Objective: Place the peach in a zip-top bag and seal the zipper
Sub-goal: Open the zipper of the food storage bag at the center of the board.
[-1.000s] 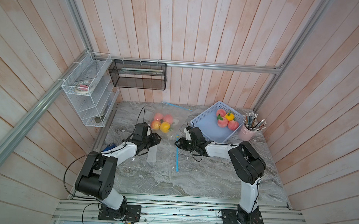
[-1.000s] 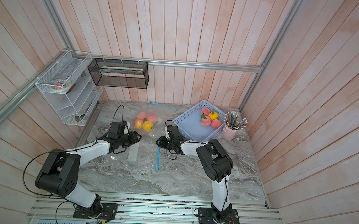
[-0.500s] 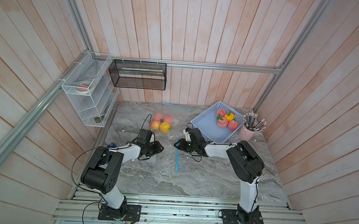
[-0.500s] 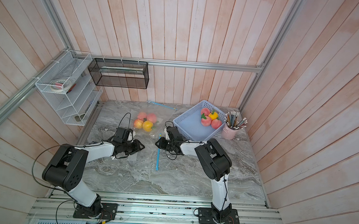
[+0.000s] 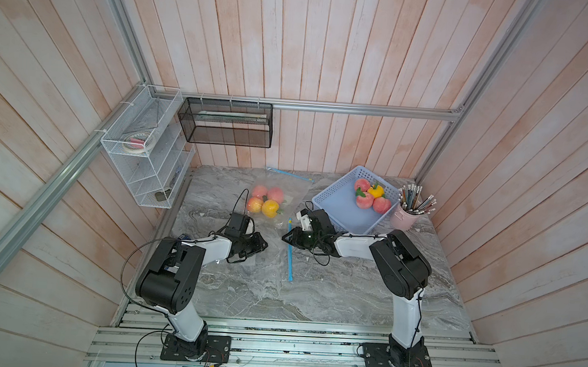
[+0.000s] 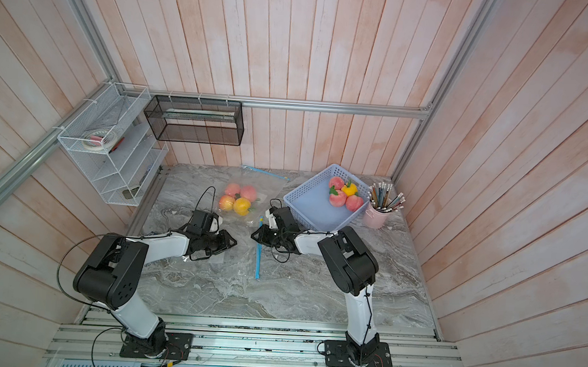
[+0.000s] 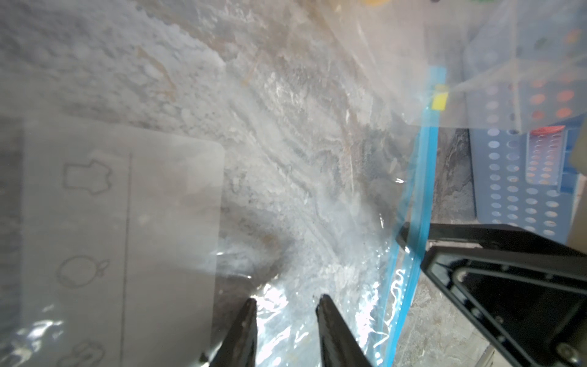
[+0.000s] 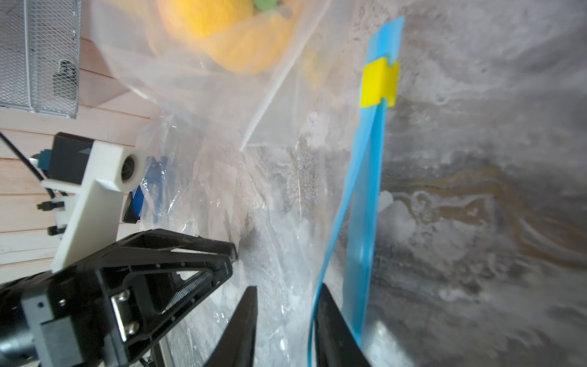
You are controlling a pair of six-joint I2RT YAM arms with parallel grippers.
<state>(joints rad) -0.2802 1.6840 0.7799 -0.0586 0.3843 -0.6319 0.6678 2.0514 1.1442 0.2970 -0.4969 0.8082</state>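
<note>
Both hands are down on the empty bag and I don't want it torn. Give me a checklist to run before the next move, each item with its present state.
1. Mouth of the zipper parted beside the right hand: ok.
2. One blue lip between its open fingers: ok.
3. The left hand over the empty bag, fingers apart: ok.
4. It catches only the top film: cannot tell.
5. The yellow slider sits at the far end: ok.
6. A peach in a hand: not ok; peaches lie in the basket.

Six peaches [image 5: 276, 193], two yellow fruits [image 5: 270, 208], two bags [image 5: 295, 195], one basket [image 5: 343, 212].
</note>
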